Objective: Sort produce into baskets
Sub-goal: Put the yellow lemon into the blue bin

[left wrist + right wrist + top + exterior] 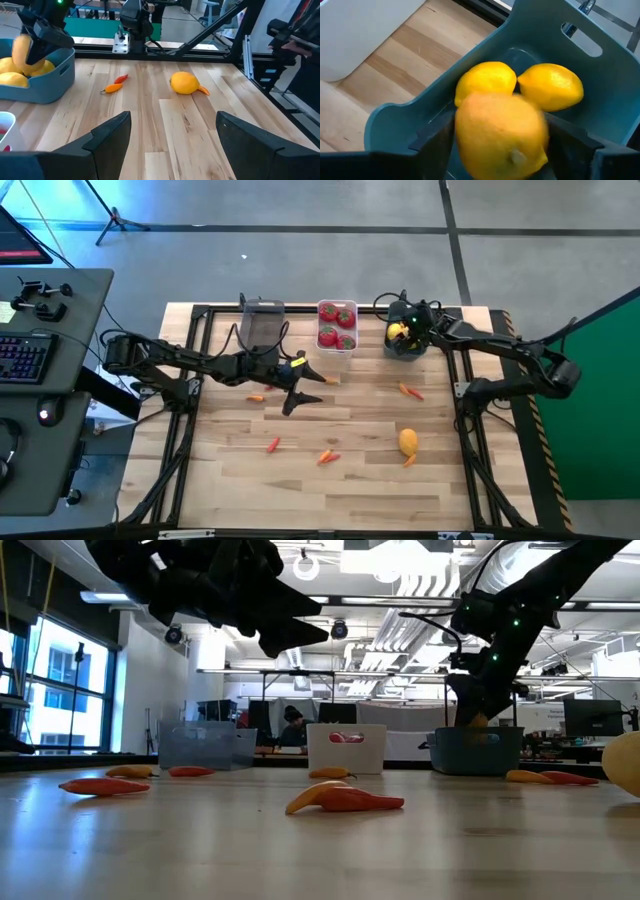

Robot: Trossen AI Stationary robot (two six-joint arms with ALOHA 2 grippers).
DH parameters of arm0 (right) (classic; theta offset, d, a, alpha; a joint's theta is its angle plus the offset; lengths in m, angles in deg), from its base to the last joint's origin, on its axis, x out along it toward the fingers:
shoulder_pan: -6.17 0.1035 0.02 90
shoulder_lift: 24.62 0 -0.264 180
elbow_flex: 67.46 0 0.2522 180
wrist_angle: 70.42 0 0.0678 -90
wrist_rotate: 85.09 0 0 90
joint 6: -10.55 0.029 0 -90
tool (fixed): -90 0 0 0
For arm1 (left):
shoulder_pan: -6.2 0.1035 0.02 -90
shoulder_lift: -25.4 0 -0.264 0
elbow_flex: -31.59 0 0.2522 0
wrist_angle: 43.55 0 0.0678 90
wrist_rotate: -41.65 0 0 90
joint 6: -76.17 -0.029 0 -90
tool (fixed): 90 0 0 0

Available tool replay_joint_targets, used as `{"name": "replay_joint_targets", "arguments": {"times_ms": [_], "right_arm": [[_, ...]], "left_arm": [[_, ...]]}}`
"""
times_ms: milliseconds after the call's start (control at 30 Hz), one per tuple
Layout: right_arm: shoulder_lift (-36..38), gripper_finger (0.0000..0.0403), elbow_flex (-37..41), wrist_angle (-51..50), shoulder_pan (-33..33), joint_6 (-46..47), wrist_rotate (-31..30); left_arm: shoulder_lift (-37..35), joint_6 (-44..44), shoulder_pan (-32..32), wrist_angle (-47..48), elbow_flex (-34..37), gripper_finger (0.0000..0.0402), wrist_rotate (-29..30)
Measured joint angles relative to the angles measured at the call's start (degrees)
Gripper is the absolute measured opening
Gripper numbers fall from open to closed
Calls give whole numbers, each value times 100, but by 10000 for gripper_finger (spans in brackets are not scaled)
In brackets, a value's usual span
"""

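**Lemon between the right claw's fingers over the teal bin**

Toward the counter's [350,480] near edge lie the loose pieces: a lemon [408,441] right of centre with a small orange piece touching it, two slim chili peppers [327,457] near the middle, and a red one [273,445] to their left. Farther in, two more chili peppers lie on the right and others [256,397] on the left, just beside the left arm.

Over the counter's middle the left claw [300,388] hangs above the wood with its fingers spread wide and nothing between them.

Along the far edge stand three bins. The smoky grey bin [262,323] is on the left; the white bin [337,326] in the centre holds red tomatoes [337,315]. Over the teal bin [600,85] on the right, the right claw [408,333] has a lemon [500,135] between its fingers, which stand fairly wide; whether they still grip it is hard to say. Two more lemons [551,86] lie inside that bin beneath it.
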Motion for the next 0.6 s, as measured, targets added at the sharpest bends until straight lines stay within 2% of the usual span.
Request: {"name": "replay_joint_targets", "arguments": {"times_ms": [200, 300, 433, 600], "right_arm": [[0, 314, -211, -324, 27, 125, -3], [-2, 322, -563, -739, 106, -81, 22], [98, 306, -1125, -1251, 594, -127, 17], [370, 255, -1394, -1645, 1664, 281, 25]], "left_arm": [[-2, 19, 0, 12, 0, 277, 0], [0, -12, 0, 85, 0, 277, 0], [0, -173, 0, 111, 0, 277, 0], [0, -189, 0, 139, 0, 277, 47]]}}
